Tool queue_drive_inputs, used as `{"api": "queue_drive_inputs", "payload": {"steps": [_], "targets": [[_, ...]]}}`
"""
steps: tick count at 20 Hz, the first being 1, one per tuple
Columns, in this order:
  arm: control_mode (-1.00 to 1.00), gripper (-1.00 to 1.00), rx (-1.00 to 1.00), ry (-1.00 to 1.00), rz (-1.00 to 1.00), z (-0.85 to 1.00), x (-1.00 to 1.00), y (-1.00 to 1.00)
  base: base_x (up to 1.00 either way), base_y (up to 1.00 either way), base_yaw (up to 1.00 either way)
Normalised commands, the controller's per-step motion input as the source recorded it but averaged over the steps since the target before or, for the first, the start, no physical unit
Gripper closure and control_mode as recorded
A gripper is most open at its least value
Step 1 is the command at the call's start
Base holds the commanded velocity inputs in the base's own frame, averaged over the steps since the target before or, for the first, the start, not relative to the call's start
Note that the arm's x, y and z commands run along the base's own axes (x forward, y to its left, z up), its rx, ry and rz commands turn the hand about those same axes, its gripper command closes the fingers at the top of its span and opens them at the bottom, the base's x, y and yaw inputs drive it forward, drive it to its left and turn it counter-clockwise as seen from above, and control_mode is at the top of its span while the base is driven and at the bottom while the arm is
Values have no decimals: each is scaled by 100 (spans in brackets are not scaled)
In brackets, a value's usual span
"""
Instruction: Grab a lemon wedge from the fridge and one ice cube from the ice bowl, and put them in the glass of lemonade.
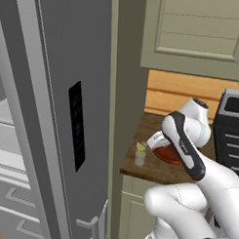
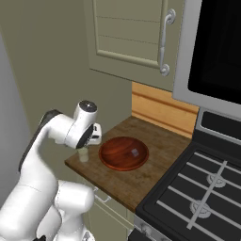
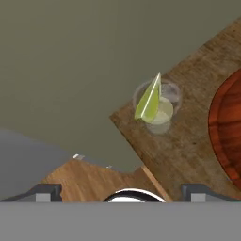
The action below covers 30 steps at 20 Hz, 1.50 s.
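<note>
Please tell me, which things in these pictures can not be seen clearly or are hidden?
- Gripper: hand view shows just the two tips, spread wide; in the left base view the arm's wrist mostly covers it.
- Ice bowl: left base view, mostly behind the forearm; hand view cuts it at the right edge.
- Ice cube: right base view, a tiny pale speck.
- Lemon wedge in the glass of lemonade: left base view, too small for detail.

I'm looking at a kitchen: tall grey metal fridge [image 1: 58, 114], beige panelled cabinets [image 2: 129, 33], black gas stove [image 2: 197, 193], wooden bench [image 2: 155, 146].
</note>
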Motion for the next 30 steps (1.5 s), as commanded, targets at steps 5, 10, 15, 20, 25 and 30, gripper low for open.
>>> {"api": "queue_drive_inputs", "payload": {"steps": [5, 10, 15, 20, 25, 30], "targets": [[-100, -100, 0, -11, 0, 13, -94, 0, 0, 0, 0], [-100, -100, 3, -22, 0, 30, -93, 0, 0, 0, 0], [-100, -100, 5, -12, 3, 15, -61, -5, 0, 0, 0], [-100, -100, 5, -17, -2, 35, 1, 6, 0, 0, 0], [-100, -100, 1, -24, -23, 46, 29, 46, 0, 0, 0], [-100, -100, 0, -18, -30, 37, 7, 65, 0, 0, 0]]}}
